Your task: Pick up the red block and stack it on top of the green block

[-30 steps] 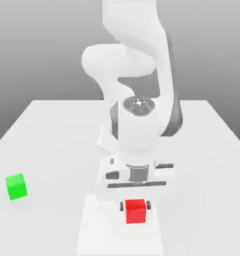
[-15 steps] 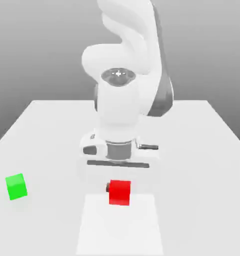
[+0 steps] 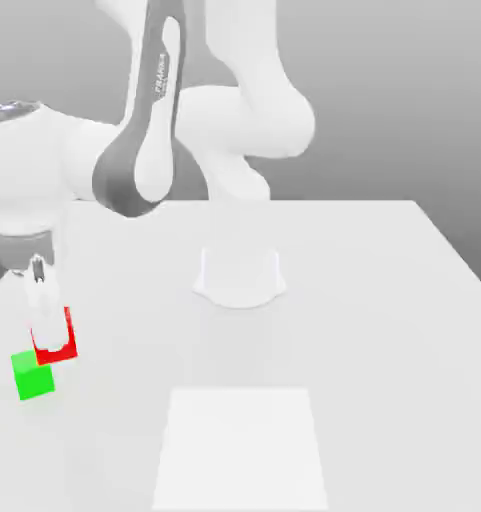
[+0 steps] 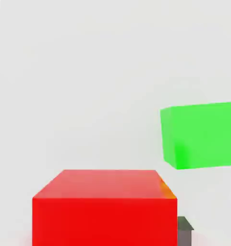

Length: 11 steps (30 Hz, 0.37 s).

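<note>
Leftmost in the exterior view, the two-finger gripper (image 3: pixel 51 335) of the white Franka arm (image 3: pixel 149 150) hangs over the near-left part of the flat white tabletop (image 3: pixel 384 330), its pale finger (image 3: pixel 45 305) pointing down. Clamped in the closed jaws is the small matte bright red cube (image 3: pixel 58 344), held clear of the surface. Just below it in that view, and slightly toward the exterior view's left, the small matte bright green cube (image 3: pixel 33 377) of about the same size sits on the tabletop; the red cube's lower corner overlaps the green cube's upper edge in this view, and whether the two touch cannot be told from it. Toward the centre, the arm's round white base (image 3: pixel 240 275) stands on the table, well apart from both cubes. Nearer the camera lies a paler white rectangular patch (image 3: pixel 241 445) on the surface. From the hand view, the red cube (image 4: pixel 105 206) sits close up with a dark fingertip (image 4: pixel 184 229) beside it, and the green cube (image 4: pixel 199 135) lies off to one side, separated by bare white surface.
</note>
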{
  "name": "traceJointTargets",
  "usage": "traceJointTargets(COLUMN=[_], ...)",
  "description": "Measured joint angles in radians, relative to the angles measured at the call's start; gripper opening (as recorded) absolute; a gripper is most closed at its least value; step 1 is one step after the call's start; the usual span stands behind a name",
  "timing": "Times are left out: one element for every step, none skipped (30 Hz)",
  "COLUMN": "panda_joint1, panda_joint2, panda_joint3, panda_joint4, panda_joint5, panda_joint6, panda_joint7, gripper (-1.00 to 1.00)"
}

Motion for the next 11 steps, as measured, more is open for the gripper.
traceJointTargets(panda_joint1=[-0.029, -0.055, -0.089, -0.098, -0.085, -0.088, -0.096, -0.104, -0.104, -0.104, -0.104], panda_joint2=[-0.004, 0.007, 0.031, 0.061, 0.094, 0.129, 0.165, 0.192, 0.192, 0.192, 0.192], panda_joint3=[-0.015, -0.023, -0.013, 0.002, 0.018, 0.033, 0.049, 0.062, 0.062, 0.062, 0.062], panda_joint4=[0.004, 0.008, 0.011, 0.013, 0.015, 0.017, 0.019, 0.020, 0.020, 0.020, 0.020], panda_joint5=[-0.003, 0.005, 0.022, 0.044, 0.068, 0.094, 0.122, 0.142, 0.142, 0.142, 0.142], panda_joint6=[-0.008, -0.001, 0.019, 0.046, 0.076, 0.107, 0.140, 0.164, 0.164, 0.164, 0.164], panda_joint7=[0.033, 0.047, 0.044, 0.034, 0.019, 0.001, -0.018, -0.032, -0.032, -0.032, -0.032], gripper=[-1.00, -1.00, -1.00, -1.00, -1.00, -1.00, -1.00, 1.00, 1.00, 1.00, 1.00])
